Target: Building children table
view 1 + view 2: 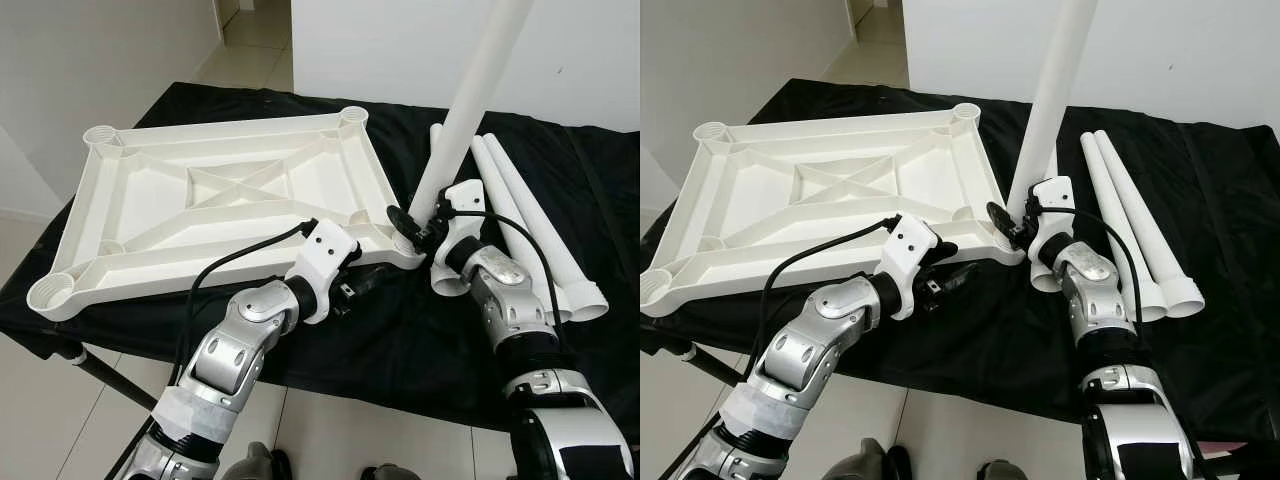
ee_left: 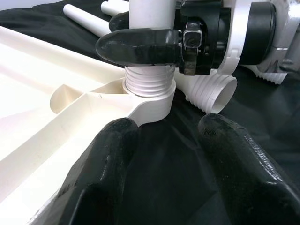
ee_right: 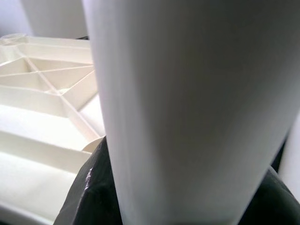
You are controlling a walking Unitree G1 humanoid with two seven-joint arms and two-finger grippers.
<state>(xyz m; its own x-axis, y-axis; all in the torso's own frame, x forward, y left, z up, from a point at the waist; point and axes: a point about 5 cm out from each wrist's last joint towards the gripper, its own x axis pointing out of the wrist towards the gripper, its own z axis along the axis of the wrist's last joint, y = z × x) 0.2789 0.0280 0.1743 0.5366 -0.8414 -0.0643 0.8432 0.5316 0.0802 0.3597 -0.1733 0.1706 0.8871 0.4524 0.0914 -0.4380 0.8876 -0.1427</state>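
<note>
A white plastic tabletop [image 1: 220, 195] lies upside down on the black-covered table, ribs facing up. One white table leg [image 1: 465, 110] stands nearly upright, its threaded end [image 2: 149, 83] seated in the near right corner socket [image 2: 150, 105]. My right gripper [image 1: 412, 222] is shut on this leg just above the thread; the leg fills the space between its fingers [image 3: 93, 187] in the right wrist view. My left gripper [image 1: 360, 283] is held open above the cloth just in front of that corner, fingers [image 2: 105, 159] pointing at the socket and holding nothing.
Several loose white legs [image 1: 530, 225] lie on the black cloth [image 1: 420, 330] to the right of the tabletop, wide ends toward me. The table's front edge runs just below my arms, with tiled floor beyond. A white wall stands behind.
</note>
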